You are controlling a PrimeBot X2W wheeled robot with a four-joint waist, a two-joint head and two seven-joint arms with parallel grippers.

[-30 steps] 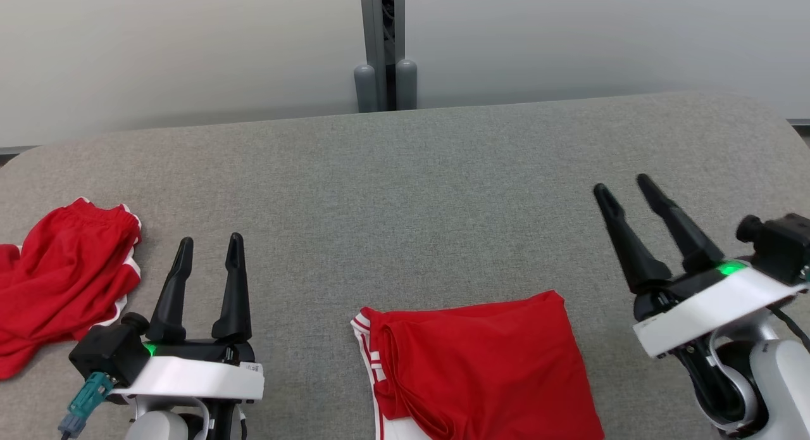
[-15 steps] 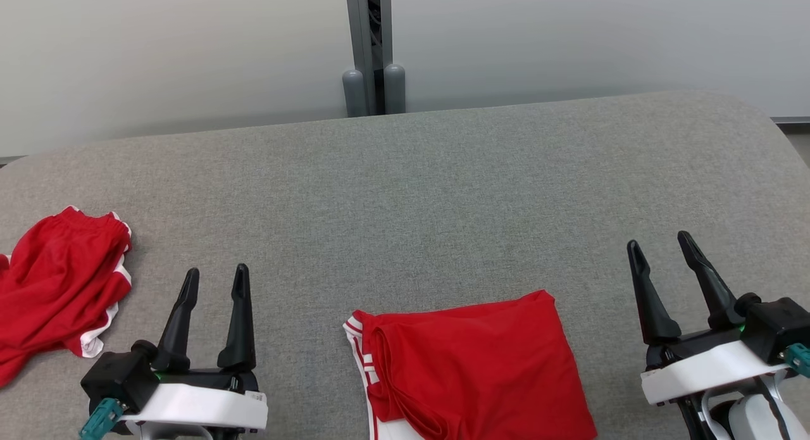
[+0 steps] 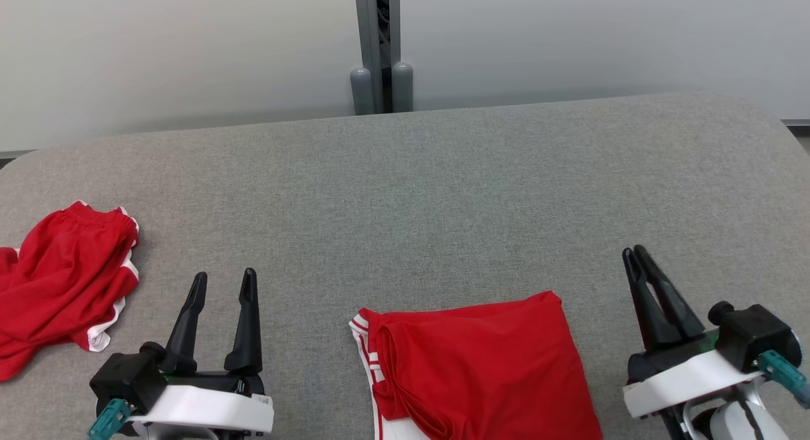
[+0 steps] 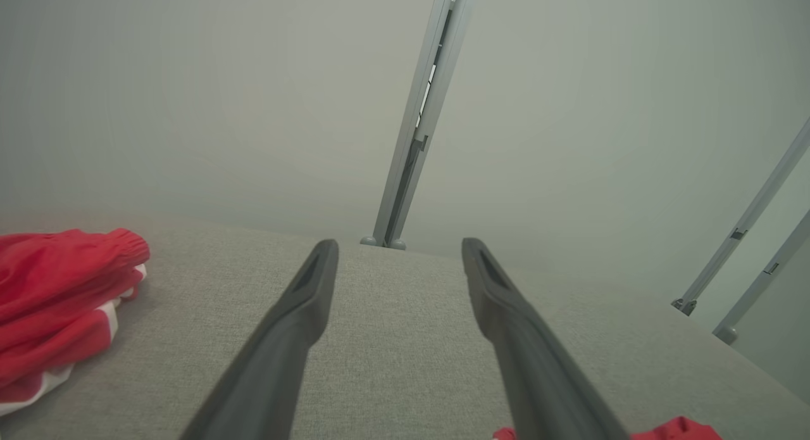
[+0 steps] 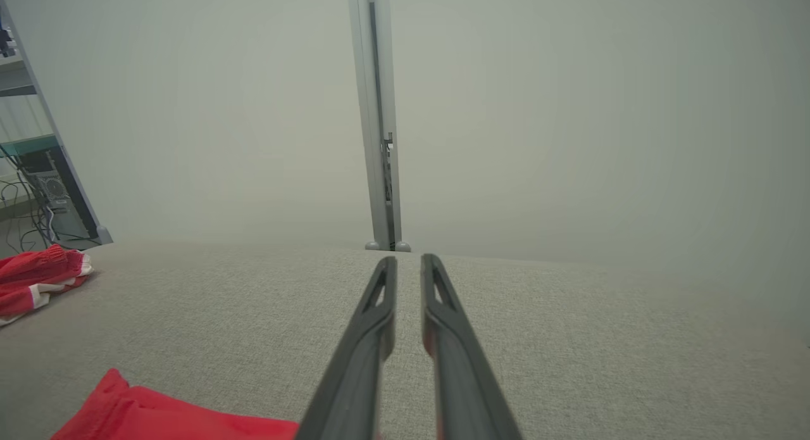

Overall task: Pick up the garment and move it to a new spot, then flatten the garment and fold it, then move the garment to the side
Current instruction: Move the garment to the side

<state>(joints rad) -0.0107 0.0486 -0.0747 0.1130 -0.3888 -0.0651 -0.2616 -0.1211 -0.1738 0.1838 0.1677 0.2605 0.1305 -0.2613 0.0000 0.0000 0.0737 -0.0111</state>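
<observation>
A folded red garment (image 3: 481,370) with white side stripes lies flat at the near middle of the grey table (image 3: 405,193); its edge shows in the right wrist view (image 5: 158,414) and a corner in the left wrist view (image 4: 677,427). My left gripper (image 3: 225,275) hovers to its left, open and empty, fingers wide apart (image 4: 398,247). To the garment's right stands my right gripper (image 3: 633,251), its fingers drawn almost together with nothing between them (image 5: 408,261). Neither gripper touches the cloth.
A second red garment (image 3: 63,288), crumpled, lies at the table's left edge (image 4: 57,288) (image 5: 38,275). A grey post (image 3: 380,47) stands against the pale wall behind the table. The table's rounded far corners fall away at left and right.
The right gripper has drawn back toward me and lowered, and its fingers have closed from wide open to nearly touching. The left gripper has stayed open, dropping back slightly.
</observation>
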